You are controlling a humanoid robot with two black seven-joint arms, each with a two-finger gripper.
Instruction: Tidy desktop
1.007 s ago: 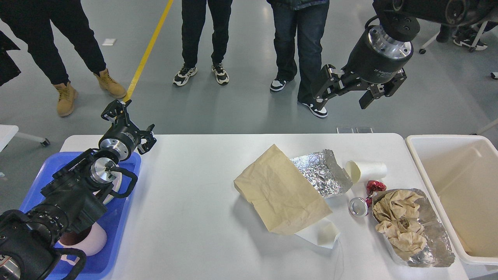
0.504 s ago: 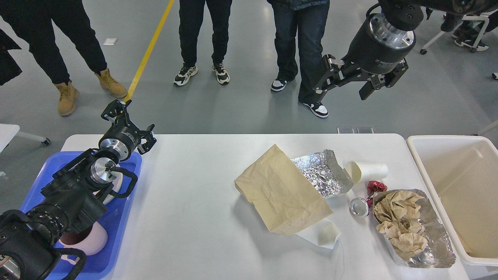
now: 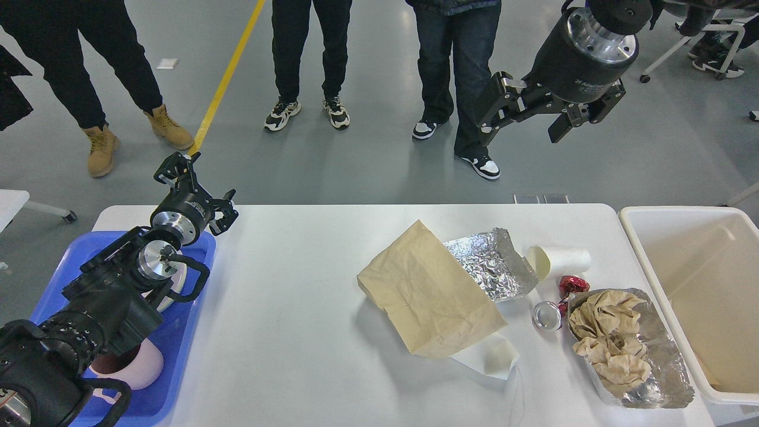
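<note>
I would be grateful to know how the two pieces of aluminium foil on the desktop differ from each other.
The far foil piece lies empty, partly tucked under the brown paper bag. The near foil tray is filled with crumpled brown paper and sits by the cream bin. The near one looks larger. Both are wrinkled, shiny silver and rest on the desktop.
</note>
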